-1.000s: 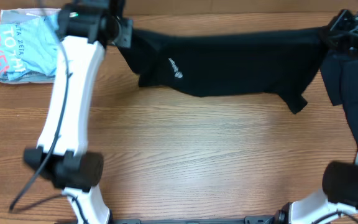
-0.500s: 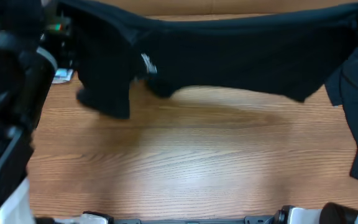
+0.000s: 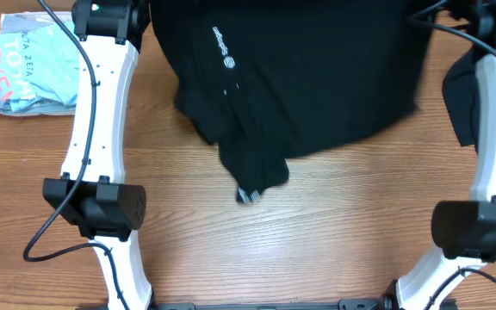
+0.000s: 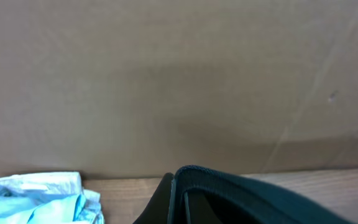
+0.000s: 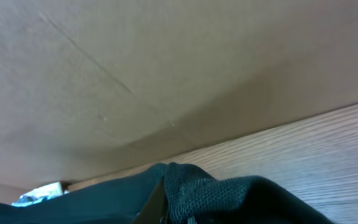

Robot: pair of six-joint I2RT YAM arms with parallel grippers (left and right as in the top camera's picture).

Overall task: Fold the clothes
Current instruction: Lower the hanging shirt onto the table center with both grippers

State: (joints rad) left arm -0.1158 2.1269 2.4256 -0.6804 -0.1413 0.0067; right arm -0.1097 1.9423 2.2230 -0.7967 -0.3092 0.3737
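Observation:
A large black T-shirt (image 3: 308, 77) with a small white logo (image 3: 222, 45) hangs from both grippers above the far middle of the table, a bunched end with a white label (image 3: 248, 195) trailing toward the front. My left gripper (image 4: 178, 199) is shut on a hem of the shirt at the far left. My right gripper (image 5: 173, 205) is shut on bunched black fabric at the far right. Both grippers' fingertips are out of the overhead view at its top edge. More black cloth (image 3: 459, 108) lies at the right edge, behind my right arm.
A clear bag with light-blue printed clothing (image 3: 24, 65) lies at the far left, also in the left wrist view (image 4: 36, 199). A cardboard wall (image 4: 179, 81) stands along the table's far edge. Bare wood table (image 3: 282, 250) fills the front.
The shirt was stretched wide and lifted between both grippers; now it hangs higher and gathered nearer the middle, with one end dropped toward the front. Both arms have swung back to the far edge.

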